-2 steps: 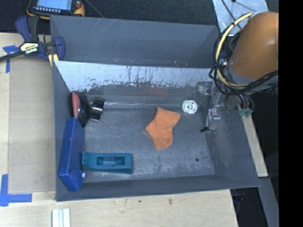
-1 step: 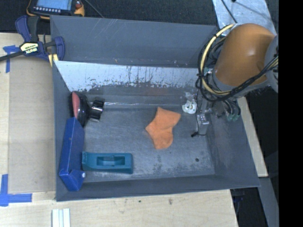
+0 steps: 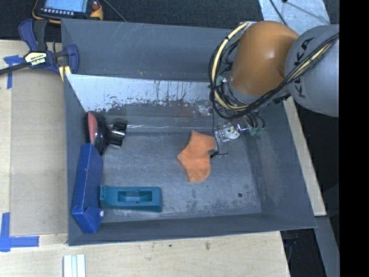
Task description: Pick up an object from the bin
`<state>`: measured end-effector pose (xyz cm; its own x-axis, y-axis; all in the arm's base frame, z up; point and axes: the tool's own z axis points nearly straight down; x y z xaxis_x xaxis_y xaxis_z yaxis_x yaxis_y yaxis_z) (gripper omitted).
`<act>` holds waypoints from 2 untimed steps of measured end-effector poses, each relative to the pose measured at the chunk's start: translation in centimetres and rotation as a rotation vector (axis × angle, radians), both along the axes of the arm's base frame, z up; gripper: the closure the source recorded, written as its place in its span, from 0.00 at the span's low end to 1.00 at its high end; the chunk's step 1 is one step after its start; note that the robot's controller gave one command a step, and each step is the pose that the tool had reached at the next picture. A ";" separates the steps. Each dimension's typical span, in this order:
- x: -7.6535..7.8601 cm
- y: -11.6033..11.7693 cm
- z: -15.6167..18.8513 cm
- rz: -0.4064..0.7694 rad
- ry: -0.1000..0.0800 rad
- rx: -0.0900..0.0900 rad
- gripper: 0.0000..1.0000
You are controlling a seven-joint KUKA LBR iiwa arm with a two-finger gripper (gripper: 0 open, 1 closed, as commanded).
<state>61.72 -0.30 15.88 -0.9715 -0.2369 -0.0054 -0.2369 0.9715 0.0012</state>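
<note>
An orange crumpled cloth-like piece [image 3: 196,157] lies near the middle of the bin floor. My gripper [image 3: 221,145] hangs under the orange wrist cover at the bin's right, its fingertips right at the cloth's upper right edge. I cannot see whether they touch or pinch it.
Along the left wall lies a long blue block [image 3: 86,186]. Beside it, near the front, rests a teal rectangular tool [image 3: 131,198]. A black and red brush-like thing [image 3: 102,131] sits at the back left. The arm and cables cover the bin's back right corner.
</note>
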 end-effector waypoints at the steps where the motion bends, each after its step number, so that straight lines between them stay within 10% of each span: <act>1: -0.6 -0.7 -0.4 0.270 0.002 -0.003 0.00; 2: 0.6 0.0 -7.3 0.410 -0.004 -0.005 0.00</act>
